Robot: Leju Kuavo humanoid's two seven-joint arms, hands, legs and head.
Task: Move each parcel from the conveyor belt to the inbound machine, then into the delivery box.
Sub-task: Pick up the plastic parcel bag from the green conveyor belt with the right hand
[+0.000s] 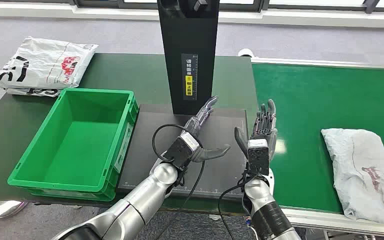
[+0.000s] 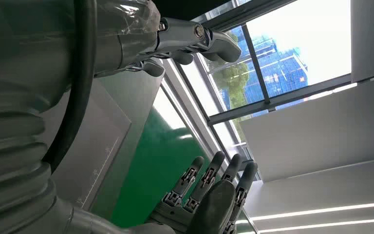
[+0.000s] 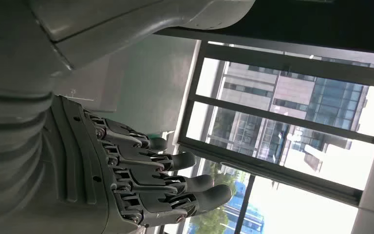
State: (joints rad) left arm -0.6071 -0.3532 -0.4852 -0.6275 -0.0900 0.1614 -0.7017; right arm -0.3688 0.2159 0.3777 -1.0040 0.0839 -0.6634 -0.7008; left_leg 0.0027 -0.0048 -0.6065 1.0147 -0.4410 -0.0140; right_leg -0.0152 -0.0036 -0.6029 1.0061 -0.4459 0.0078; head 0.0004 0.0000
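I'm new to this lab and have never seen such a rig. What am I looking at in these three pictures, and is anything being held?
The wide picture is the robot's own view from its head, looking down. Its silver arms come in from below: the left hand and the right hand, both with fingers spread and holding nothing. The other two pictures come from cameras at each wrist, turned sideways, so they show the fingers against the windows. Under the hands lies a dark flat plate with a black upright post, apparently the inbound machine. To the left stands an empty green box. On the green conveyor belt to the right lies a white parcel. Another white bag lies behind the box.
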